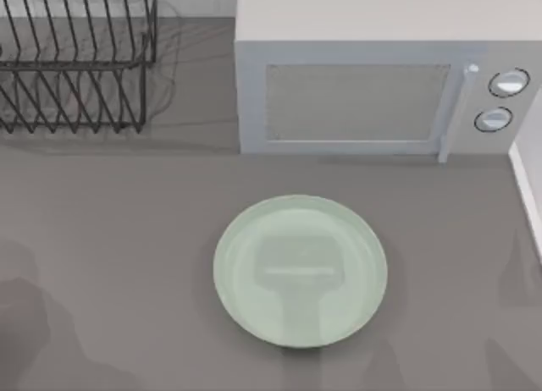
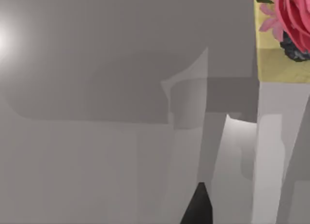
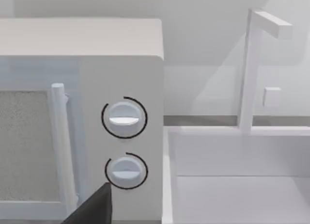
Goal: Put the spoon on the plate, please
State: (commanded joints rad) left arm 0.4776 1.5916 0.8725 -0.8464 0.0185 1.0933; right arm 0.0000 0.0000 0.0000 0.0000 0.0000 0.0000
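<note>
At table centre — plate (image 1: 301,271) bare, before microwave (image 1: 373,95).

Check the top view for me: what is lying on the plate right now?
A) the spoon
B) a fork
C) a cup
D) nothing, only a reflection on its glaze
D: the plate in front of the microwave carries only a faint greyish reflection on its glossy surface.

We list: plate (image 1: 301,271) on the table (image 1: 110,230), just below centre. Microwave (image 1: 381,69) at its 12 o'clock, well apart, door handle (image 1: 450,112) and two dials (image 1: 501,99) on its right. Wire rack (image 1: 76,57) at the plate's 10 o'clock, left of the microwave.
</note>
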